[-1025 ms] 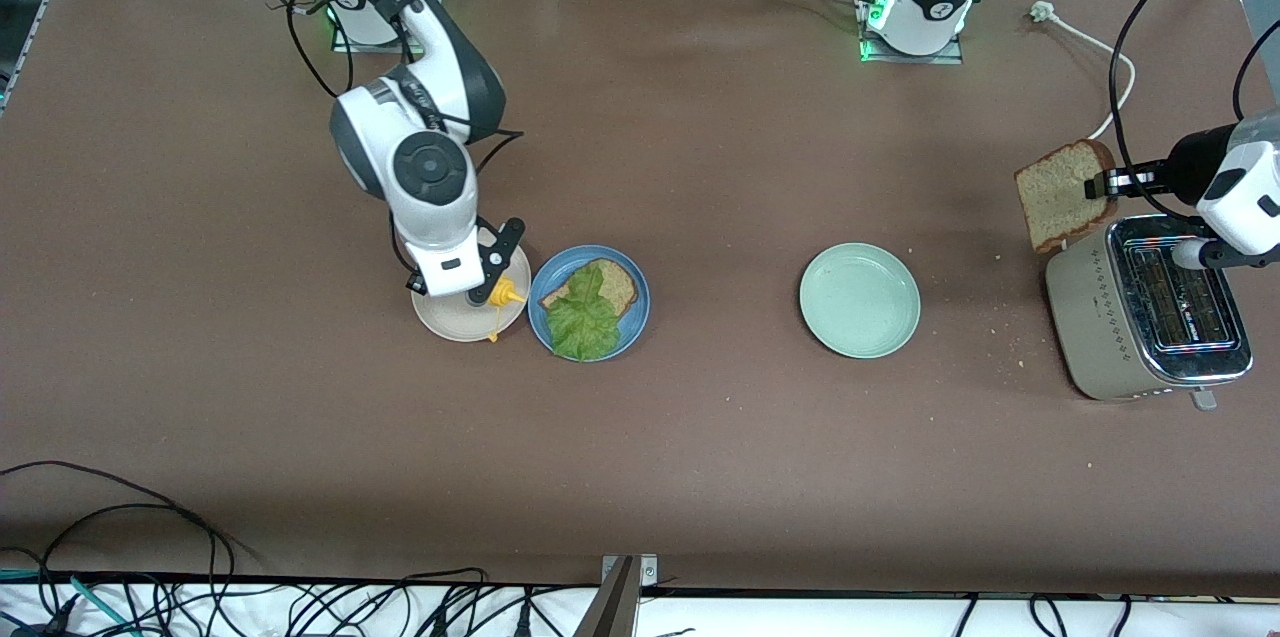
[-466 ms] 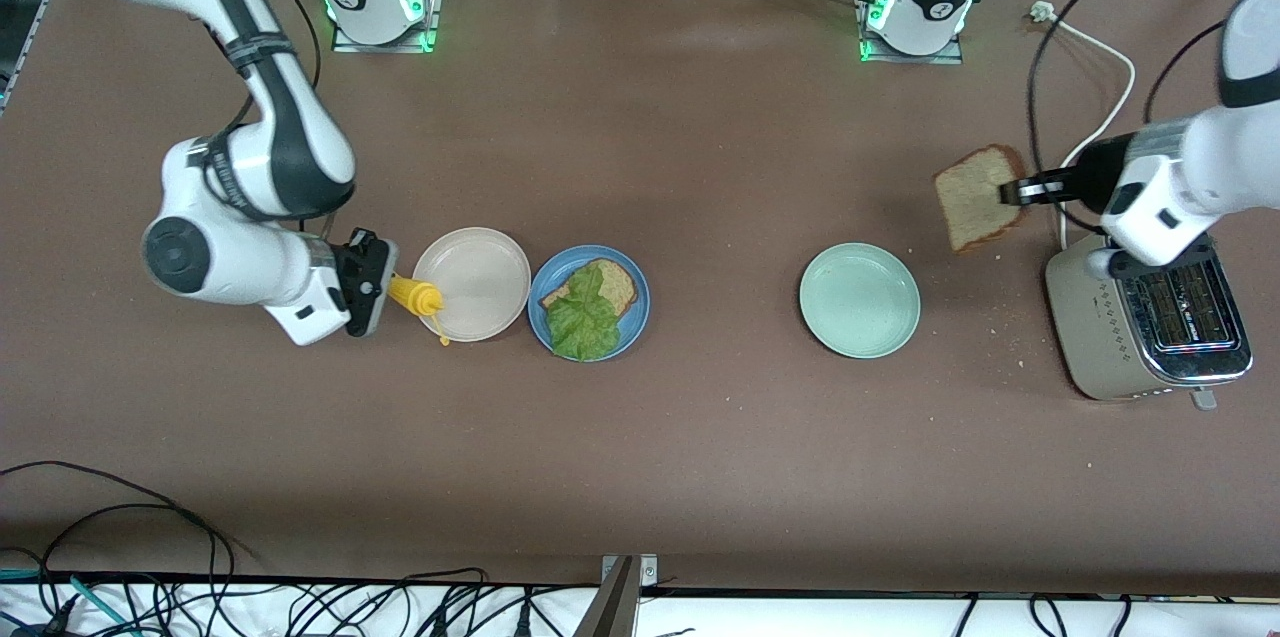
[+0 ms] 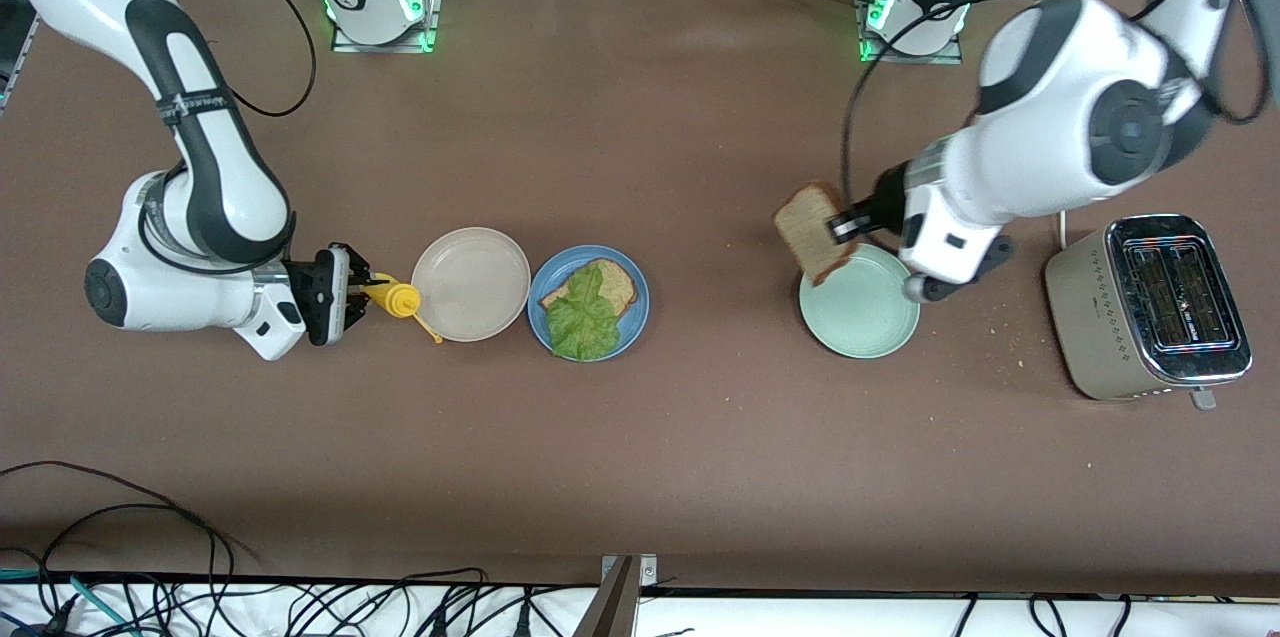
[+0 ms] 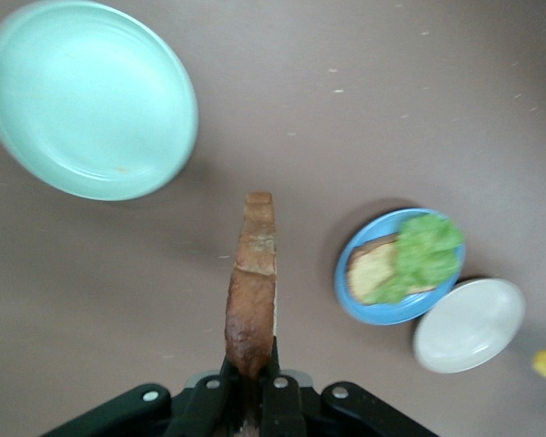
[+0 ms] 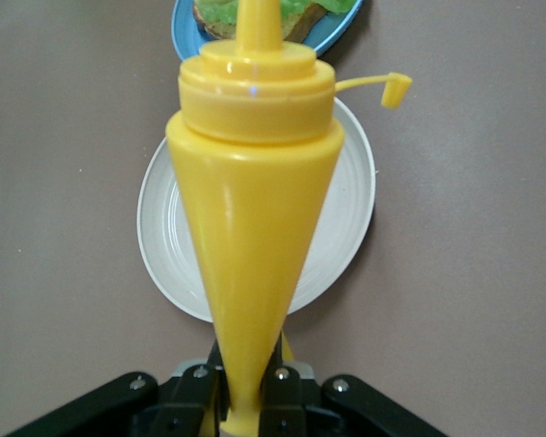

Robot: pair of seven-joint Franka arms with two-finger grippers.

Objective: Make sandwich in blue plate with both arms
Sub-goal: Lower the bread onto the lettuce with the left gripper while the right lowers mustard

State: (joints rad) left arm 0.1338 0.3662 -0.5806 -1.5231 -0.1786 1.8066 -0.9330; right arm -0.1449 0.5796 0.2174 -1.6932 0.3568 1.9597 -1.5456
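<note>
Brown table (image 3: 680, 167); left gripper (image 3: 845, 226) pinching edge-up bread slice (image 3: 812, 232), right gripper (image 3: 352, 292) pinching level yellow bottle (image 3: 395, 298).

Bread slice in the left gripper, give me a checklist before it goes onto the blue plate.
1. Left gripper shut on the brown-crusted white bread slice: ok.
2. Slice over the round matte blue plate: not ok, it hangs at the rim of the pale mint-green plate.
3. Bottom slice and ruffled green lettuce leaf lie in the blue plate: ok.
4. Right gripper, shut on the yellow squeeze bottle, is off the blue plate, beside the beige plate: ok.
5. Sauce on the lettuce: cannot tell.
</note>
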